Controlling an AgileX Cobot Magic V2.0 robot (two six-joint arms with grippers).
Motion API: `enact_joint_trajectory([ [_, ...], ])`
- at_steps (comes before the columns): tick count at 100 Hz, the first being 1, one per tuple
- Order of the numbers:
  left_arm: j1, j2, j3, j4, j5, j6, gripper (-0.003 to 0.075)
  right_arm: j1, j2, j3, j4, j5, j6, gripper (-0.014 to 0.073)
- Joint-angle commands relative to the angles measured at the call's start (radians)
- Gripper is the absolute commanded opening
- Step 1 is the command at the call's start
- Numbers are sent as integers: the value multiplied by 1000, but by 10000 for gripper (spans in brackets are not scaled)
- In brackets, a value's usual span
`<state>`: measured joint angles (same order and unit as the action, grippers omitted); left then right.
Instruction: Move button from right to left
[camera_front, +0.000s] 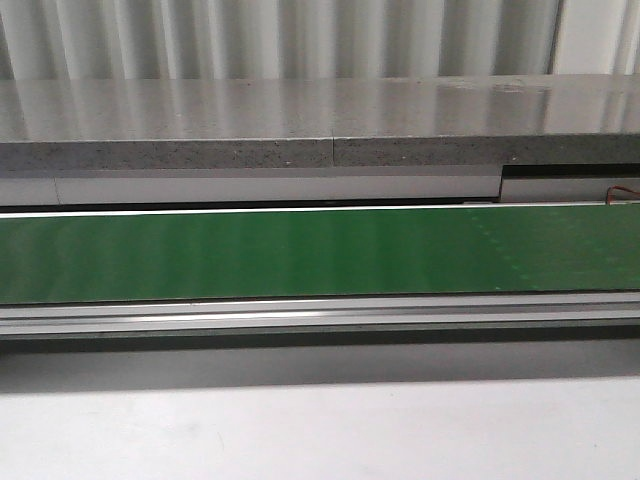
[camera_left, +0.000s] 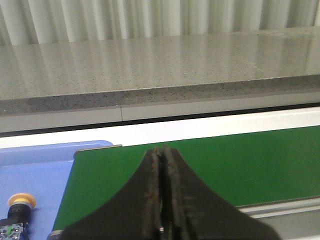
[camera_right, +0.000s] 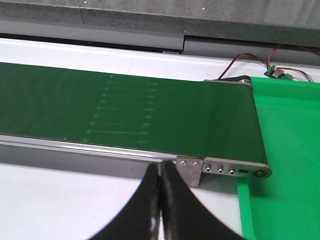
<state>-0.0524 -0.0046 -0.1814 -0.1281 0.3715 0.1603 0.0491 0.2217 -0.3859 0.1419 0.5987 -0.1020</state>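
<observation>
A long dark green conveyor belt (camera_front: 300, 250) runs left to right across the front view, with a speckled grey stone ledge (camera_front: 300, 120) behind it and a pale grey worktop (camera_front: 300, 430) in front; no arm shows in this view. The left wrist view shows the left gripper (camera_left: 161, 200), its black fingers pressed together with only a thin seam between them and nothing held. It hangs above the left end of the belt, beside a flat light blue tray (camera_left: 40, 170). On that tray, at the very edge of the picture, lies the small push-button with a round yellow-orange cap, black collar and blue-grey body (camera_left: 17, 215). It lies on its side, its long axis running roughly near to far, the cap toward the ledge and the body toward the camera, partly cut off. The right wrist view shows the right gripper (camera_right: 160, 205), fingers likewise closed and empty, over the worktop just in front of the belt's right end, where a bright green mat (camera_right: 285, 150) lies. With the button on the left tray, the move looks finished or nearly so. A good close would be keeping both arms lifted and clear of the tray so the button is not nudged.
</observation>
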Motion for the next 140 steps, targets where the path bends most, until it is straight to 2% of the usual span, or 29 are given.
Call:
enact_joint_trajectory([
  [1, -7, -30, 28, 48, -218, -19, -21, -2, 9, -22, 6, -79, -13, -67],
  [14, -7, -30, 113, 103, -300, -121, -21, -2, 9, -22, 6, -80, -13, -67],
  [32, -7, -30, 228, 103, -360, -136, -21, -2, 10, -22, 6, -80, -13, -67],
  [37, -7, -30, 221, 103, -307, -136, -21, -2, 10, -22, 6, -79, -13, -67],
  [125, -7, -30, 223, 101, -307, -136, -20, -2, 11, -22, 6, -80, -13, -67],
  [140, -7, -30, 223, 101, -307, -136, -21, -3, 11, -22, -50, -89, -13, -67],
])
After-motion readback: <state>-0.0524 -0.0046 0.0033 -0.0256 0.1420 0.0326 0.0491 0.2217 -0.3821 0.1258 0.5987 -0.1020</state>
